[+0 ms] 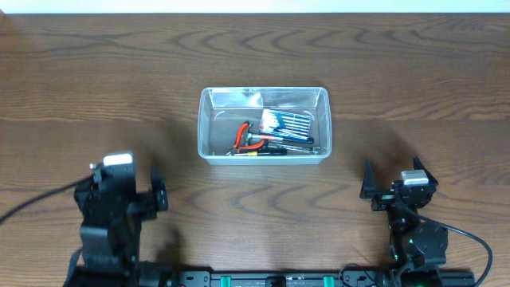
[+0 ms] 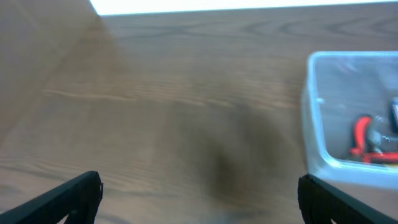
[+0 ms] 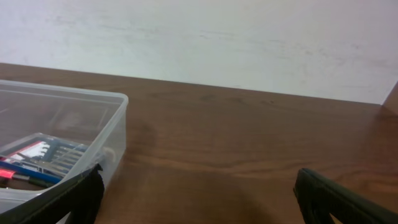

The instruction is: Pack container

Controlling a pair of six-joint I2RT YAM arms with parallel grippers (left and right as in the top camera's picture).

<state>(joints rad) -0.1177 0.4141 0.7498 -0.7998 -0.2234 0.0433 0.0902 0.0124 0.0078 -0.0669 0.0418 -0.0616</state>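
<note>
The clear plastic container [image 1: 205, 127] stands at the table's middle. Inside lie red-handled pliers [image 1: 243, 137] and a flat pack of small tools [image 1: 288, 125]. My left gripper [image 1: 125, 185] is moving, raised above the table, at the front left, well short of the container, open and holding nothing. My right gripper [image 1: 393, 177] sits at the front right, likewise open and empty. In the left wrist view the container [image 2: 314, 124] is at the right edge, just beyond the right finger, with the pliers [image 2: 362, 130] showing through. The right wrist view has the container [image 3: 115, 124] at the left, behind the left finger.
Dark wood table [image 1: 96, 72] all around. A pale wall [image 3: 217, 37] rises behind the far table edge. Black cables trail from both grippers out to the sides.
</note>
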